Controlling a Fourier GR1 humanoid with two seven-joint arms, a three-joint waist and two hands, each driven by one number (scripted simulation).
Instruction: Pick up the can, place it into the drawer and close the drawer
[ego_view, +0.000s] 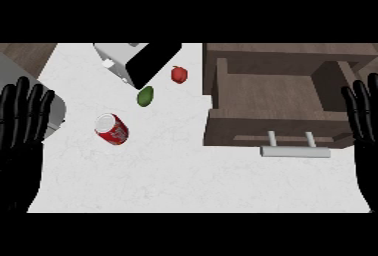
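Left hand (22, 125) rests at the worktop's (184, 185) left edge, fingers straight and spread, touching nothing. Right hand (363, 120) does the same at the right edge, beside the open drawer (244, 131). The can (111, 129) sits near the left edge, standing upright, its silver end on top.

Can (111, 128) standing on counter (184, 180), left-centre, well apart from open drawer (266, 121) at right. Behind can: fruit (145, 96), then pepper (179, 74) further back-right, both just beside appliance (136, 59) at back edge. Drawer handle (294, 151) facing front.
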